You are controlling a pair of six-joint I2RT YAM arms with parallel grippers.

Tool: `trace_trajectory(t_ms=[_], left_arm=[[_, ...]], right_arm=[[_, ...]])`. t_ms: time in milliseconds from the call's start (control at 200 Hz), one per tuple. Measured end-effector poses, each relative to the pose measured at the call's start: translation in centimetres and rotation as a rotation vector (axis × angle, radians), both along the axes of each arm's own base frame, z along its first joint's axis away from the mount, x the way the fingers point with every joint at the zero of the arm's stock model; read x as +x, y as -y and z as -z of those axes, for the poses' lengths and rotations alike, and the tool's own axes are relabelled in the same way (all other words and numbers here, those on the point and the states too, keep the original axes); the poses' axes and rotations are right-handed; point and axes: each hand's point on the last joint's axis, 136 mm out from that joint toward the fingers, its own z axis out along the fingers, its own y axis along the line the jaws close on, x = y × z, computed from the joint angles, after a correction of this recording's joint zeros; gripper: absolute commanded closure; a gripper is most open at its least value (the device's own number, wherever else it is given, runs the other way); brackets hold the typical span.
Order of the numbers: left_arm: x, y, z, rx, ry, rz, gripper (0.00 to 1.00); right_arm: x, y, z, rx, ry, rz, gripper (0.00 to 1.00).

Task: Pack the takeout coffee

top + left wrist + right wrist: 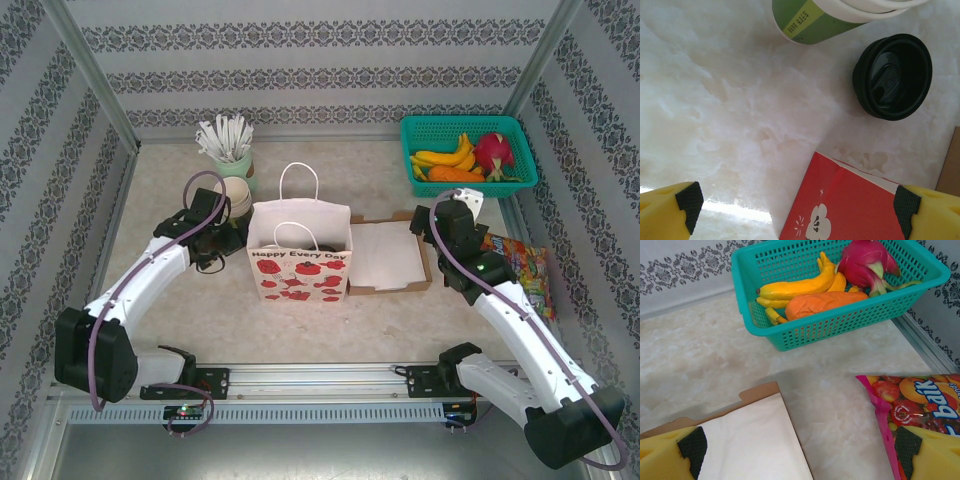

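From above, my left pincer (218, 240) sits just beside the left wall of the white paper bag (298, 262). My right pincer (460, 205) hangs just off the far right corner of the cardboard tray (390, 258), near the teal basket (468, 160). Both stand wide apart and hold nothing.

My left wrist camera sharpens what the overhead picture leaves murky. The takeout coffee's round black lid (892, 76) rests on the table (730, 115) between a green cup (810, 22) and the bag's red corner, touching neither. Whether a cup stands under it I cannot tell.

My right wrist camera picks out the basket's bananas (800, 287), a dragon fruit (867, 262), and a candy packet (920, 405) at the right.
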Motion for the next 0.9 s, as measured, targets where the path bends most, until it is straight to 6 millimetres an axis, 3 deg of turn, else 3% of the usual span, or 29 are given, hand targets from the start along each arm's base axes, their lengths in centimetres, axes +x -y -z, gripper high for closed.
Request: trace_trajectory(t_ms=[125, 275, 400, 490, 655, 819, 899], left_arm=[[0.0, -0.3, 0.1, 0.025, 0.002, -0.007, 0.00], [-0.3, -2.8, -1.5, 0.131, 0.062, -0.075, 0.00], [-0.9, -7.0, -4.4, 0.286, 0.187, -0.196, 0.00], [-2.2, -10.9, -4.9, 0.427, 0.227, -0.313, 0.00], [-3.2, -14.9, -2.9, 0.645, 0.253, -0.360, 0.00], [-2.1, -17.9, -0.2, 0.730, 0.241, -0.380, 0.00], [-1.3, -19.0, 2.5, 0.703, 0.216, -0.358, 0.00]], right_arm=[[0.2, 0.1, 0.0, 0.005, 0.009, 0.002, 0.02], [0.4, 0.5, 1.0, -0.018, -0.001, -0.006, 0.02], [0.4, 1.3, 2.6, -0.068, -0.028, -0.010, 0.02], [0.4, 1.7, 4.2, -0.104, -0.050, -0.030, 0.02], [0.4, 2.6, 7.1, -0.117, -0.073, -0.038, 0.02], [0.9, 4.1, 9.1, -0.118, -0.088, -0.008, 0.02], [1.4, 4.7, 9.7, -0.112, -0.092, 0.005, 0.02]])
